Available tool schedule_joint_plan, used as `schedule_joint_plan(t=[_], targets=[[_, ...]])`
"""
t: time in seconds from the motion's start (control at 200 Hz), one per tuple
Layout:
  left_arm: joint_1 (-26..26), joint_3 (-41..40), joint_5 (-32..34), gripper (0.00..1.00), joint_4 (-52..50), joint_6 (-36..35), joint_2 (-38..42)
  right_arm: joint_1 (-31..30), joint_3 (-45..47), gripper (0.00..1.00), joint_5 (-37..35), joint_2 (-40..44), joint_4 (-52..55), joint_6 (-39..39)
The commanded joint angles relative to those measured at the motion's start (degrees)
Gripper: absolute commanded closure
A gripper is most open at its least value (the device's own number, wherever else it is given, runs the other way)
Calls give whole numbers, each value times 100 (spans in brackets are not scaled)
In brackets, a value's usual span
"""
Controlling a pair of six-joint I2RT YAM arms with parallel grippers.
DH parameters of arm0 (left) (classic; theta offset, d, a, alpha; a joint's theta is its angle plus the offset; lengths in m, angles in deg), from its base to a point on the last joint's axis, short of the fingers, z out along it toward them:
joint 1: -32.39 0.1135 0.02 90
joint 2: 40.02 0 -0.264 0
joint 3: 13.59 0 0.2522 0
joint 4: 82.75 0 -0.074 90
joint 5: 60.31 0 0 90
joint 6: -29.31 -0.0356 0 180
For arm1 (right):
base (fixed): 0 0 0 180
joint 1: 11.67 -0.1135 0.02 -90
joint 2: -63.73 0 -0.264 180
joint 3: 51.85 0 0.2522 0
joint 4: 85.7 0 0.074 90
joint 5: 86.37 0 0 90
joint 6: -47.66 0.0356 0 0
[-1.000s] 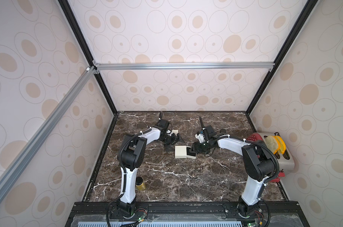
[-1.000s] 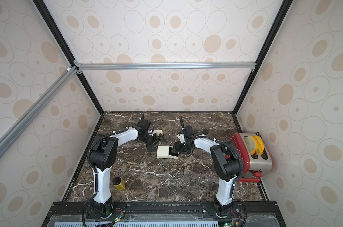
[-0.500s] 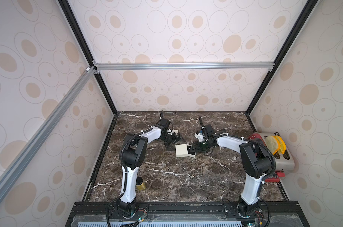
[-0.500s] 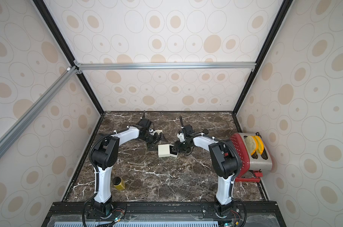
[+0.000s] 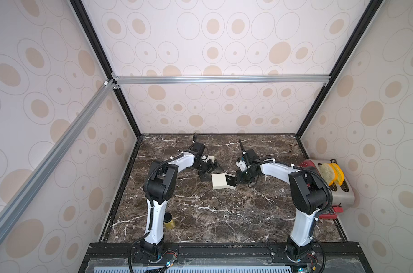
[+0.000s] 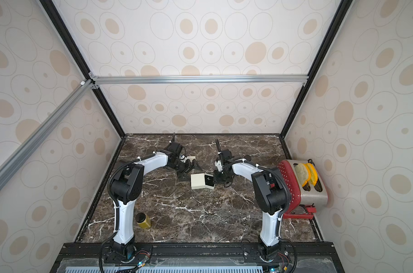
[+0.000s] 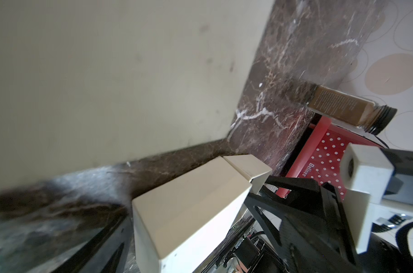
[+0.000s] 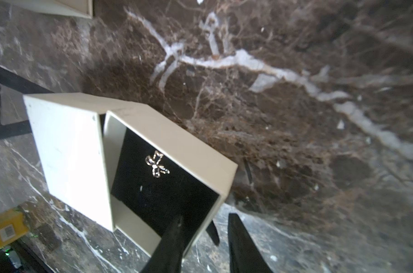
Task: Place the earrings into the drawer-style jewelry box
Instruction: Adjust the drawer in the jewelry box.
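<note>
Your right claw [image 8: 205, 215] is partly spread and sits astride the end wall of the pulled-out drawer [image 8: 172, 134], one finger over the black lining and the other outside on the counter [image 8: 283, 113]. There's a bit of daylight at the outer finger, so I wouldn't call it clamped. The bow-shaped earring [image 8: 157, 164] lies flat on the lining just ahead of the claw, roughly mid-drawer, so my guess is the only job left is closing the drawer. It slides along its long axis into the cream sleeve [image 8: 68, 146], straight away from your right arm, so keep any push square or the whole jewelry box [image 5: 221, 181] will probably skate on that slick marble. Your left claw [image 5: 208, 168] is spread wide near the sleeve's far corner, beside a small cream box [image 5: 211, 158], and could act as a backstop. Further out, a yellow jar [image 5: 169, 221] stands by the left arm's base and a toaster [image 5: 338, 186] sits against the right wall, both well clear.
</note>
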Motion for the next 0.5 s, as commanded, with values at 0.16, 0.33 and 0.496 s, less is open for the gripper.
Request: schedule_joint_plan(t=[0.16,0.33,0.496], targets=[[-44,52,109,1,-254,-138,-114,-76,-294,77,-215,-166,323,-123],[-47,43,106,1,-235,-129,-90,-137,-386,81,-327,-184,477,-207],[-70,60,79,1,-220,-94,-81,-175,-503,85,-495,-202,708,-362]])
